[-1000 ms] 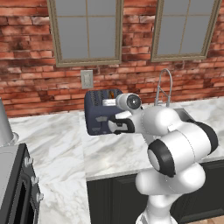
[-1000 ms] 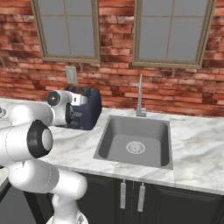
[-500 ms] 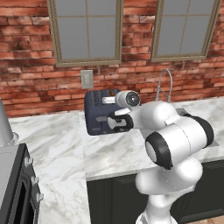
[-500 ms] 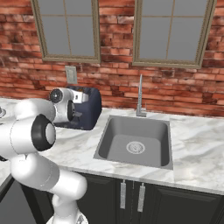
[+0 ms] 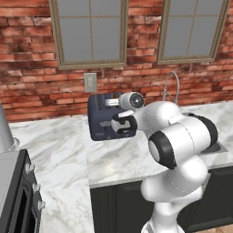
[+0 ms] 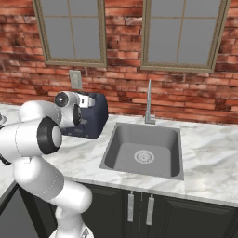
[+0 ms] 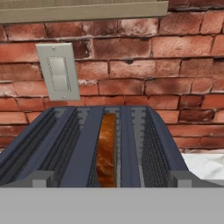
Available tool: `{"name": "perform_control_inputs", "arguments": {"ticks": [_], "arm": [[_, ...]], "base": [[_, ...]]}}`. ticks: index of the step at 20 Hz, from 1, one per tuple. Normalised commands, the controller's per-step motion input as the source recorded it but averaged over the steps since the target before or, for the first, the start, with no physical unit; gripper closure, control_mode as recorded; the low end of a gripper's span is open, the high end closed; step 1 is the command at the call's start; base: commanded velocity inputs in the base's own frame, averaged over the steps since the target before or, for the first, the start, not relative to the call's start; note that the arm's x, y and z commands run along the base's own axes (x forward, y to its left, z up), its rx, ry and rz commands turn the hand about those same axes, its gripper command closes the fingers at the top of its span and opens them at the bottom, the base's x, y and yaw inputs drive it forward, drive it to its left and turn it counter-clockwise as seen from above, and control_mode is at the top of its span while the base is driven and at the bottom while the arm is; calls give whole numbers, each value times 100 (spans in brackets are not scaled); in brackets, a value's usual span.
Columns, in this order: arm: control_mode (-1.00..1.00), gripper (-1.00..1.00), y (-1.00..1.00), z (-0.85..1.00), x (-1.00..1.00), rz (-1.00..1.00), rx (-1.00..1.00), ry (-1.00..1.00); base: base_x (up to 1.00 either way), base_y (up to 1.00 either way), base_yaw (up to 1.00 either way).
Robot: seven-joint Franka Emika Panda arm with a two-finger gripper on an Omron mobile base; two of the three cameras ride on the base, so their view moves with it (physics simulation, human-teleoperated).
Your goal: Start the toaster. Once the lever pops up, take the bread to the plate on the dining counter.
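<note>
The dark navy toaster stands on the marble worktop against the brick wall, also seen in the right base view. My gripper is pressed close to its front face, just right of centre, open with nothing between its fingers. The hand view looks down along the toaster's top. A brown bread slice sits low in the third slot from the left. The other slots look empty. The plate and the dining counter are out of view.
A steel sink with a tall faucet lies right of the toaster. A light switch sits just above the toaster. A stove and a grey pot are at the far left.
The arm's elbow has lifted slightly. The hand stays at the toaster's front, and the toaster has not moved.
</note>
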Motion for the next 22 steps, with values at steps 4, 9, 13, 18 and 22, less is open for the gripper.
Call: {"name": "perform_control_inputs", "arguments": {"ticks": [4,9,13,18,22], "arm": [[-100,-100,7,0,11,0,0,0],[-100,-100,6,0,11,0,0,0],[-100,-100,2,-1,7,0,0,0],[-100,-100,0,-6,1,0,0,0],[-100,-100,0,-11,0,0,0,0]], "base": [[0,0,0],[0,0,0],[0,0,0],[0,0,0],[0,0,0]]}}
